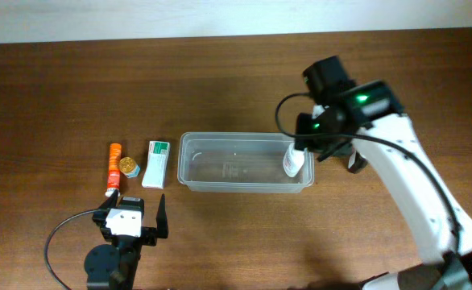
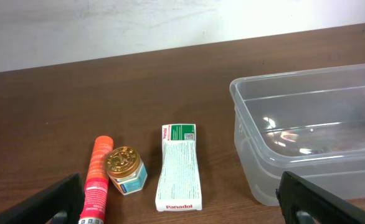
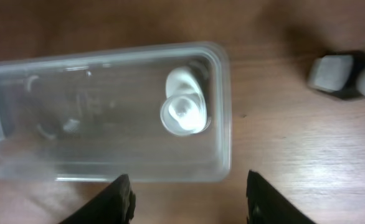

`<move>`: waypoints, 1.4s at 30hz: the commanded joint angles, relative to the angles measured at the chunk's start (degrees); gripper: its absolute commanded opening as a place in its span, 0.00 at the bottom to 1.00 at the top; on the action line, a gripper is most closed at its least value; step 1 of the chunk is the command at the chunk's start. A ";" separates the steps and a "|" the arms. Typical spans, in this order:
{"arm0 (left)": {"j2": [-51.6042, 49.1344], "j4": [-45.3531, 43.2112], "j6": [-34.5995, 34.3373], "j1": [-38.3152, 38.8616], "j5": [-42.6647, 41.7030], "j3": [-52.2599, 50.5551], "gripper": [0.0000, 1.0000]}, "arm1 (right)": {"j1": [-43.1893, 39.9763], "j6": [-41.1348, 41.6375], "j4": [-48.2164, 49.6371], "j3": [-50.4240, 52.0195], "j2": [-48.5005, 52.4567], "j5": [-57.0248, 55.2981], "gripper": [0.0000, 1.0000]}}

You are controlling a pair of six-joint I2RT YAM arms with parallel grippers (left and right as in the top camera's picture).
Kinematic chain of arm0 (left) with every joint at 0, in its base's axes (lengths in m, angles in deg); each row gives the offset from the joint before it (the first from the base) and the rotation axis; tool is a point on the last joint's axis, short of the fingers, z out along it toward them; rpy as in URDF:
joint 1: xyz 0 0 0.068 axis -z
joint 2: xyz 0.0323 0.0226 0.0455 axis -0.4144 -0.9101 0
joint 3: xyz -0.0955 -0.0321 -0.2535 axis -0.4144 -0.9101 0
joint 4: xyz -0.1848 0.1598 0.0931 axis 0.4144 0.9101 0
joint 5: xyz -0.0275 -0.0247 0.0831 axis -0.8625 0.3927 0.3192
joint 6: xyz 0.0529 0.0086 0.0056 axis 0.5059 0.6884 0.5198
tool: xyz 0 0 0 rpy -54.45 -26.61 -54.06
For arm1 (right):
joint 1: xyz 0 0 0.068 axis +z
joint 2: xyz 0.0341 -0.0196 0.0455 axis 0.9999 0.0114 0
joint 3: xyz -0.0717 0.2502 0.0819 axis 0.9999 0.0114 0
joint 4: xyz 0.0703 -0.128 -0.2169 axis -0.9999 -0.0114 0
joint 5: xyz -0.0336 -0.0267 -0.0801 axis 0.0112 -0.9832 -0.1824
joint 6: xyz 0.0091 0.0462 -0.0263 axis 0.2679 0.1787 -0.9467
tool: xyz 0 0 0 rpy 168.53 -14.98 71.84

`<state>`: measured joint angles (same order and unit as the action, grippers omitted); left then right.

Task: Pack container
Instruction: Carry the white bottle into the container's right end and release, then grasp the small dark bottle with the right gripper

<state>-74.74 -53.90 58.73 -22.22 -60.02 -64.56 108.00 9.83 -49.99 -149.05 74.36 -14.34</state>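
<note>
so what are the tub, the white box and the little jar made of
The tub looks like clear glossy plastic: see-through, with glinting highlights. The box looks like matte printed cardboard, with crisp folded edges. The jar could be glass or plastic; its shiny gold lid is probably metal.

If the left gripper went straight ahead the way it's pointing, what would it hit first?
Probably nothing close by: it would pass above the Panadol box, roughly centred ahead of the open left gripper; the gold-lidded jar sits just left of that line.
</note>
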 commanded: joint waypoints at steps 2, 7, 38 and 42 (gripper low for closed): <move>0.52 -0.13 0.92 0.37 -1.01 -0.26 0.99 | -4.92 -1.53 -5.16 -7.26 -3.87 -9.75 0.52; 0.52 -0.15 0.92 0.37 -1.01 -0.26 0.99 | -14.14 -5.70 -6.23 -4.66 -2.45 -8.20 0.52; 0.52 -0.15 0.92 0.37 -1.03 -0.26 0.99 | -26.29 -12.26 15.10 16.33 10.56 0.17 0.23; 0.52 -0.13 0.92 0.37 -1.01 -0.26 0.99 | -26.25 -12.41 12.24 14.80 9.77 0.20 0.20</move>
<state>-74.74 -53.92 58.73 -22.22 -60.00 -64.56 82.14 -1.77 -36.53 -132.86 84.85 -14.25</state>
